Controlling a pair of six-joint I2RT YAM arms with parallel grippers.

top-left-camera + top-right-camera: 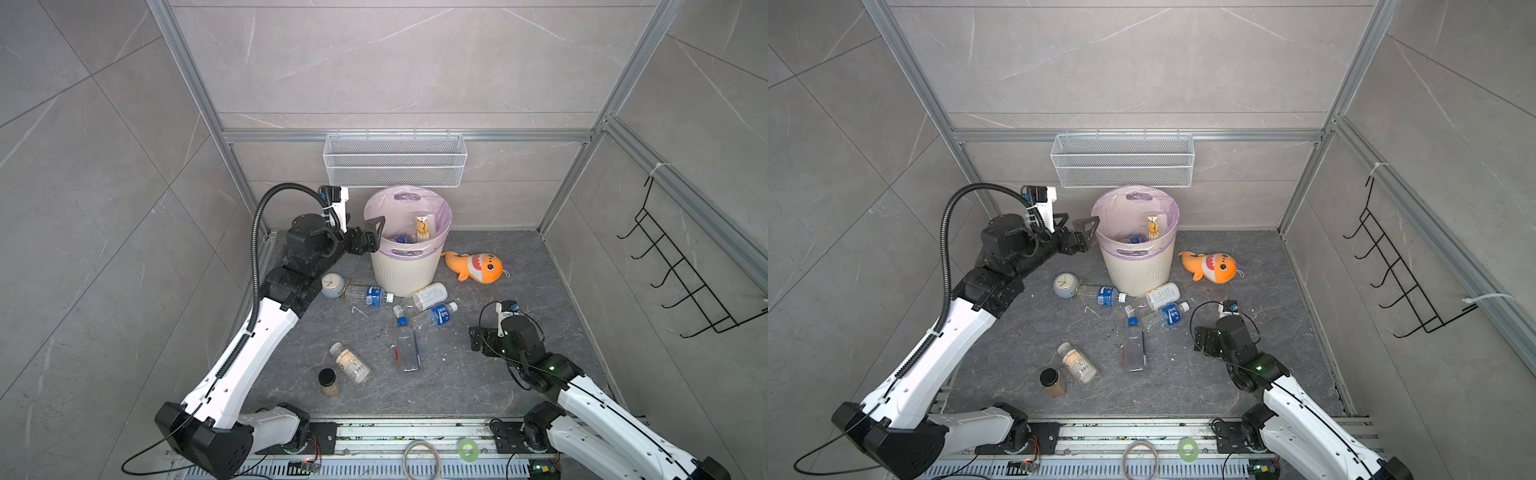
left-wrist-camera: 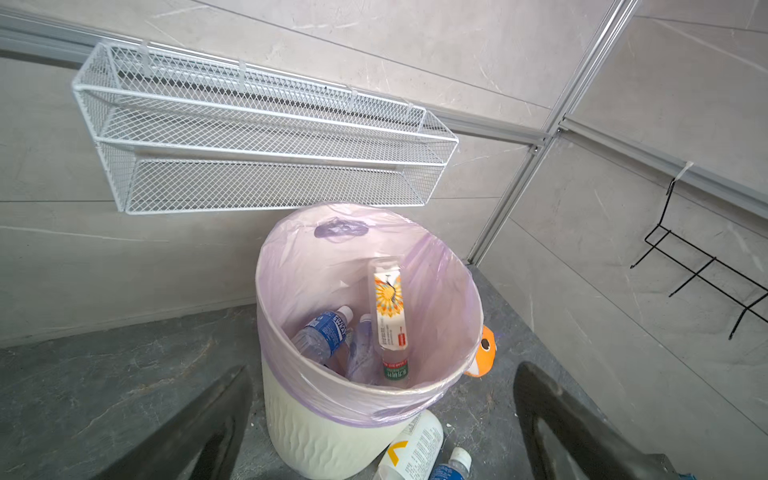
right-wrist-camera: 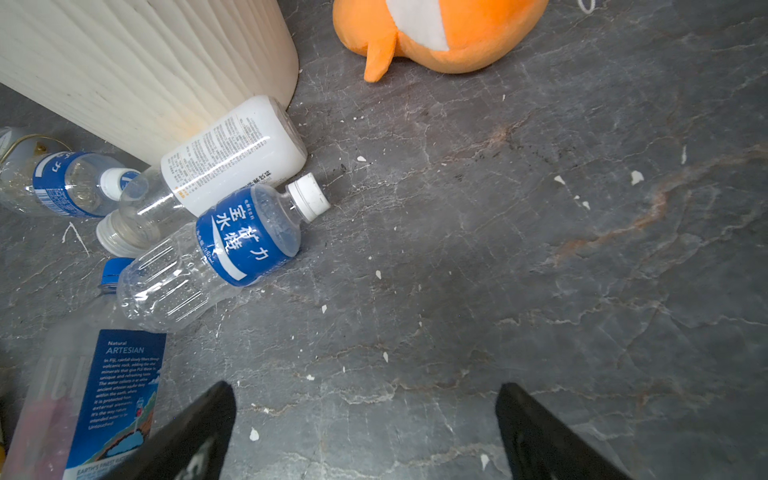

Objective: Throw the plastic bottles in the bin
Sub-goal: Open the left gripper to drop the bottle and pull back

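Left gripper (image 1: 1075,226) sits at the bin (image 1: 405,274) rim, jaws wide and empty; may be touching the rim, hard to tell. Some bottles (image 2: 324,332) are already inside. Lift clear before swinging. Right gripper (image 3: 363,388) is wide and empty beside the blue-label bottle (image 3: 232,245). Grab it mid-body from its free side, since it touches the white-label bottle (image 3: 237,158).

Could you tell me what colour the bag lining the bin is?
Pale lilac-pink bag, clearest in the left wrist view.

square bottle (image 3: 120,395): "Natural ARTESIAN"; blue-label bottle (image 3: 245,241): "宝矿力水特"; small bottle (image 2: 324,336) in bin (image 2: 316,436): "SWEAT"
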